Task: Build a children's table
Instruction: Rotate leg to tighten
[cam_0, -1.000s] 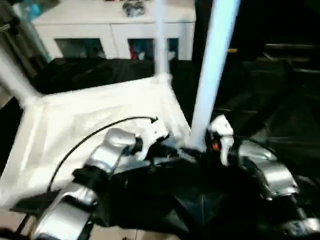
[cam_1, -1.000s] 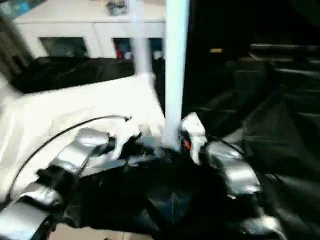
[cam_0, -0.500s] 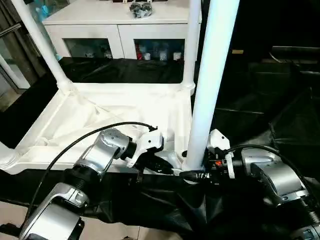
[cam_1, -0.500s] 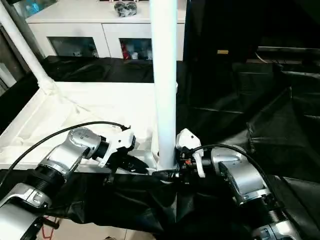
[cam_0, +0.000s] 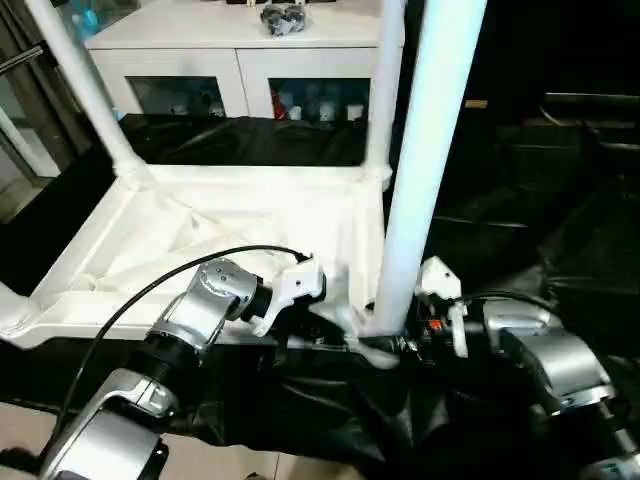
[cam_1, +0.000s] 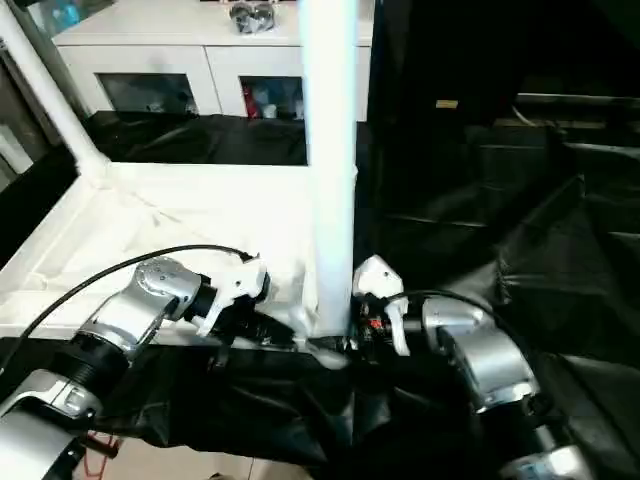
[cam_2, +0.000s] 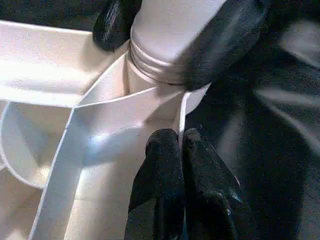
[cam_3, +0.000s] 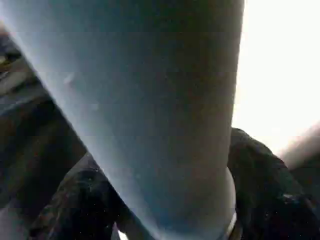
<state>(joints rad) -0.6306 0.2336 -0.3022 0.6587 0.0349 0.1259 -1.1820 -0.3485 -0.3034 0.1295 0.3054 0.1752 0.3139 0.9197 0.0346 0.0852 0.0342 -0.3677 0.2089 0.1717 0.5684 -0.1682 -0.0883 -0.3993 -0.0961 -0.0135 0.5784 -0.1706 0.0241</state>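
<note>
While seating the leg (cam_0: 420, 160):
Right pincer (cam_2: 175, 45): clamped round leg base; twist straight.
Left pincer (cam_2: 181, 150): pinched on tabletop (cam_0: 230, 225) rim; steady.

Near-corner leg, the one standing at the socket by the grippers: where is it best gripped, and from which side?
Low on the leg, just above its threaded end, from the robot's right: the tube is upright and round, and the tabletop blocks the left.

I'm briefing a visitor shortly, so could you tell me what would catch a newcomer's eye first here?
A tall white leg rises at the upturned tabletop's near corner, with the right gripper closed around its base. The left gripper pinches the tabletop's rim beside that socket. Behind stands a white cabinet.
</note>
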